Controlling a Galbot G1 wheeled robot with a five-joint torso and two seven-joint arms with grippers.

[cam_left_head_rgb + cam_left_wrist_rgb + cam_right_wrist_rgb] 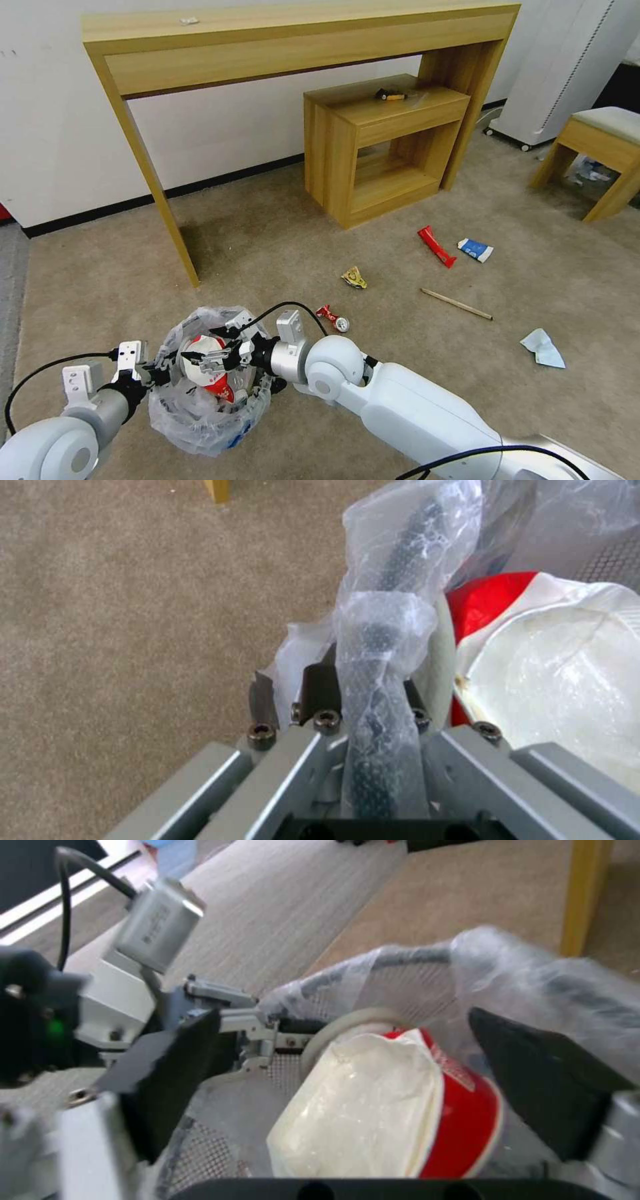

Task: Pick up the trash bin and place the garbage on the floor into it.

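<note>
The trash bin (200,400) sits low at the robot's front left, held up beside the carpeted floor (267,233) by the left gripper (373,680), which is pinched on the bag-wrapped rim. It is a mesh bin, so likely light and fairly stiff, but the loose plastic liner (180,420) looks slippery; the rim seems the firmest place to hold, with the liner trapped under the pads.

The right gripper (212,360) hangs over the bin's mouth with its jaws spread wide, one to each side of a red-and-white cup (400,1105) that lies inside the bin, touching neither jaw. The cup is thin, light and dented, so it would crush under a hard squeeze.

Out on the floor, well apart from the bin, remain a crushed red can (333,317), a yellow wrapper (354,277), a red wrapper (437,246), a blue-and-white cup (475,250), a wooden stick (456,304) and a light-blue mask (543,348).
</note>
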